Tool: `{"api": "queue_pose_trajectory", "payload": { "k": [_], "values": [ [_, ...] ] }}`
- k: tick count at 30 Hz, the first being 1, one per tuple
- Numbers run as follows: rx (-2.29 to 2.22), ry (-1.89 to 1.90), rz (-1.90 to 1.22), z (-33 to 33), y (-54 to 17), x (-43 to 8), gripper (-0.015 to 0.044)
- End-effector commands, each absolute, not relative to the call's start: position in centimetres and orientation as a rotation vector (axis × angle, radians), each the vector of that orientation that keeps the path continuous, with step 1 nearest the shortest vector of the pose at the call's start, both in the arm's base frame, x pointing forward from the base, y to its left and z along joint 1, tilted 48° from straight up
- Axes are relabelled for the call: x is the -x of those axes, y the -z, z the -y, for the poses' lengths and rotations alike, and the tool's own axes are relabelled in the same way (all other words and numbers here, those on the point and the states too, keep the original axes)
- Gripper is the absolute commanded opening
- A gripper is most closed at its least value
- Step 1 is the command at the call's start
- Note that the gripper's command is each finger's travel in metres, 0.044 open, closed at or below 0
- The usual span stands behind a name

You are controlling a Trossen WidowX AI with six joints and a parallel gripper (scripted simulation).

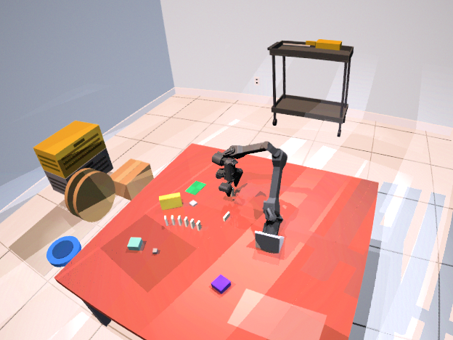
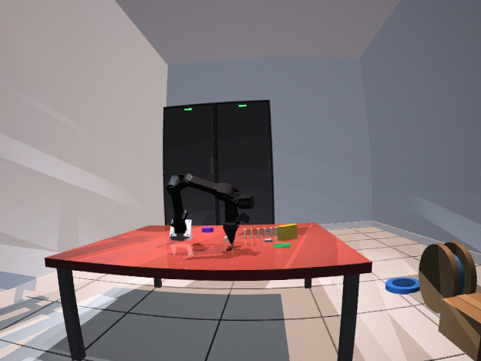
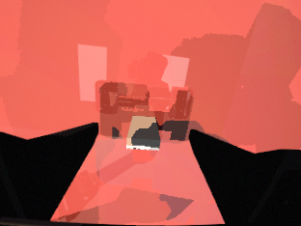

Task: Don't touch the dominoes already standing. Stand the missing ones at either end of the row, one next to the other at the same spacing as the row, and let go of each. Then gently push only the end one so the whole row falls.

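Several cream dominoes (image 1: 186, 221) (image 2: 257, 233) stand upright in a spaced row left of the arm in the top view. One loose domino (image 1: 226, 216) (image 2: 225, 239) lies between the row and the arm's base. Another domino (image 1: 233, 191) (image 3: 144, 125) is at the gripper, apart from the row; the wrist view shows it from above, between the fingers with a gap on each side. My gripper (image 1: 231, 192) (image 2: 232, 246) (image 3: 145, 130) is open, pointing down, low over the table. The fingers hide much of that domino in the top and exterior views.
A yellow block (image 1: 170, 201) (image 2: 287, 231), a small white piece (image 1: 193, 203) (image 2: 267, 240) and a green patch (image 1: 195, 187) (image 2: 281, 245) are beyond the row. A teal block (image 1: 134, 243) and small grey cube (image 1: 154, 251) are on its other side. A purple block (image 1: 221, 283) (image 2: 207, 230) lies farther off.
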State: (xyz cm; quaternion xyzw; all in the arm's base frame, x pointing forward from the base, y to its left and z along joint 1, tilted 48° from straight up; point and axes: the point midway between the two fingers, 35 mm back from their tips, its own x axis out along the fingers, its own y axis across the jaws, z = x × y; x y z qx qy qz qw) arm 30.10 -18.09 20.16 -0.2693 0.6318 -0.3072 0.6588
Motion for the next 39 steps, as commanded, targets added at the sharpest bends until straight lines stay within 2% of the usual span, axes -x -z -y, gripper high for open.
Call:
{"api": "queue_pose_trajectory", "payload": {
  "k": [1,11,21,30,39],
  "values": [
    [0.611,0.688,-1.433,18.2,-19.9,-30.1,0.0361],
    [0.611,0.688,-1.433,18.2,-19.9,-30.1,0.0107],
    [0.613,0.686,-1.432,18.0,-20.1,-30.1,0.0107],
    [0.719,0.582,-1.341,8.4,-28.5,-29.6,0.0107],
    [0.706,0.567,-1.347,6.7,-27.1,-30.7,0.0107]
  ]
}}
